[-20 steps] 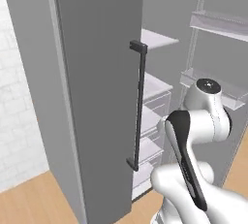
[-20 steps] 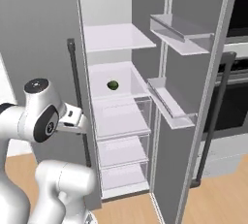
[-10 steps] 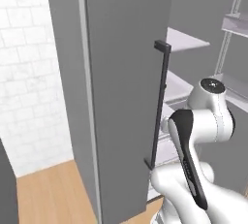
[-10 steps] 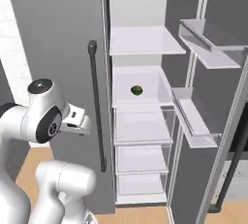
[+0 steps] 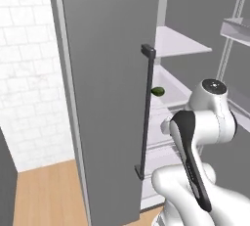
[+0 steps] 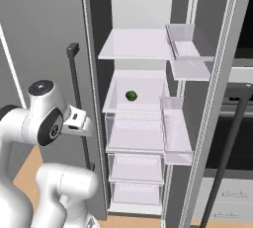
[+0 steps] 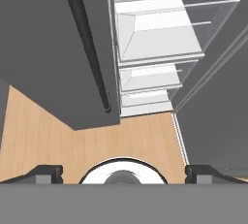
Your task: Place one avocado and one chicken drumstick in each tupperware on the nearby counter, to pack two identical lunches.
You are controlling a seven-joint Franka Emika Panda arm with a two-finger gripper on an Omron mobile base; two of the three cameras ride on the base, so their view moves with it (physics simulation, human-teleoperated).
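Observation:
A small dark green avocado (image 5: 157, 91) lies alone on a white middle shelf of the open fridge (image 6: 131, 95). My gripper (image 7: 123, 172) hangs in front of the fridge, pointing down at the wooden floor, well below and to the left of the avocado. Its jaws stand wide open with nothing between the fingertips (image 7: 48, 172). The chicken drumstick, the tupperware and the counter are out of view.
The grey left fridge door (image 5: 107, 98) with its long dark handle (image 5: 145, 112) stands open close beside my arm. The right door (image 6: 217, 98) carries clear bins (image 6: 188, 64). Clear drawers (image 6: 134, 168) sit low in the fridge. White tiled wall (image 5: 29, 73) is at the left.
Both base pictures have shifted as a whole, so the camera has moved with the base; the fridge now looks nearer. The gripper stays open and the avocado has not moved on its shelf.

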